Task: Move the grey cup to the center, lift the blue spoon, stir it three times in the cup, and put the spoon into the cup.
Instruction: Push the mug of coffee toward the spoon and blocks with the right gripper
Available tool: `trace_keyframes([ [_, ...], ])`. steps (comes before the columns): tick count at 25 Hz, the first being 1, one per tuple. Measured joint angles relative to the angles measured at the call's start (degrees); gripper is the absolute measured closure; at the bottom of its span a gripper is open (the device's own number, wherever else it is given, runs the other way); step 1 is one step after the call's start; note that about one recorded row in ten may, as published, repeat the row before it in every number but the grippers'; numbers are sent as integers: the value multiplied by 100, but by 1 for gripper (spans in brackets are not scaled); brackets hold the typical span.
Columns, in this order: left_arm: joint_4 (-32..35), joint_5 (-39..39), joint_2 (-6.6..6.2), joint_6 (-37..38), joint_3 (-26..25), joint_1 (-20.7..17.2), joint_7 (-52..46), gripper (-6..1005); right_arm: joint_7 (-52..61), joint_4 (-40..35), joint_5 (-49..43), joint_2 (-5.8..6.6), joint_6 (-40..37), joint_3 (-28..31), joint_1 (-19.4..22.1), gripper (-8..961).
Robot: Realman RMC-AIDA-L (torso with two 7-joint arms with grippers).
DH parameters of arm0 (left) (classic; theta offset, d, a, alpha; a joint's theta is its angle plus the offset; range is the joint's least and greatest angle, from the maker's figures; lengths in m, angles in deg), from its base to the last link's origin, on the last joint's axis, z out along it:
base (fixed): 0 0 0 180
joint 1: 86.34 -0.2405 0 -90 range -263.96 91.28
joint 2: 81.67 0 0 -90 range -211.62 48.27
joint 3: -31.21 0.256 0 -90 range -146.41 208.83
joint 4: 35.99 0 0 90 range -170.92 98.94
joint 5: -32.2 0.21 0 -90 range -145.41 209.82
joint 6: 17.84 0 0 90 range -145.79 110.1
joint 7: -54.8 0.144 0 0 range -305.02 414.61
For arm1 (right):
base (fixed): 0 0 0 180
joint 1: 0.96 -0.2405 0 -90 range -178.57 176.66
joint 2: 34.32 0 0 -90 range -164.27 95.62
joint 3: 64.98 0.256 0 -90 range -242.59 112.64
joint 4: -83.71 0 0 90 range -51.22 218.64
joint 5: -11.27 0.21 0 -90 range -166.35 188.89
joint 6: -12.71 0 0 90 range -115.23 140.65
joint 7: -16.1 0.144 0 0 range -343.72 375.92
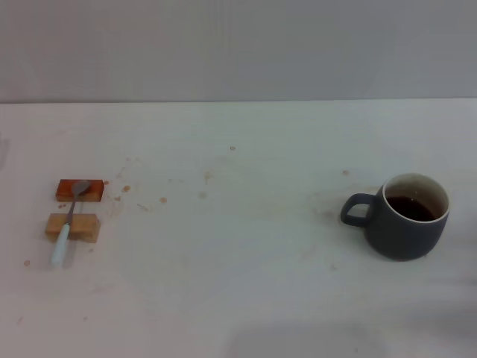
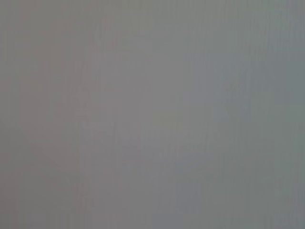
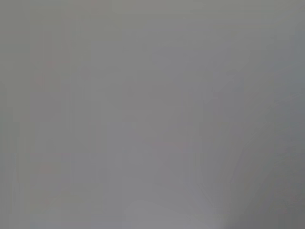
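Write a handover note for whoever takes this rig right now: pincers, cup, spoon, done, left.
Pincers: neither shows in any view; both wrist views give only a blank grey surface.
Cup: on the table's right side, upright, handle toward the centre, dark liquid inside. Not yet at the centre.
Spoon: on the left, lying across two blocks, bowl on the far reddish one, pale handle over the near tan one and past it.
Done: nothing.
Left: move cup to centre, lift spoon, stir three times, put spoon into cup.
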Motion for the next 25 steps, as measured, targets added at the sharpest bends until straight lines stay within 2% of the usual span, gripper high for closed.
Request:
trace_keyframes([
  [3, 0, -3, 0, 39, 0, 0, -1, 147, 6, -61, 0, -5, 149, -189, -48, 763],
  [6, -11, -4, 8, 78, 0, 0, -3, 148, 10, -101, 0, 0, 238, -500, -96, 925],
  [12, -64, -6, 19, 78, 0, 0, -5, 148, 13, -75, -3, 30, 372, -951, -162, 925],
  [18, -141, -15, 29, 78, 0, -27, -7, 147, 18, -40, -39, 48, 583, -1126, -254, 926],
  [25, -212, -15, 42, 78, 3, -46, -49, 147, 27, 57, -57, 53, 1035, -1391, -568, 926],
])
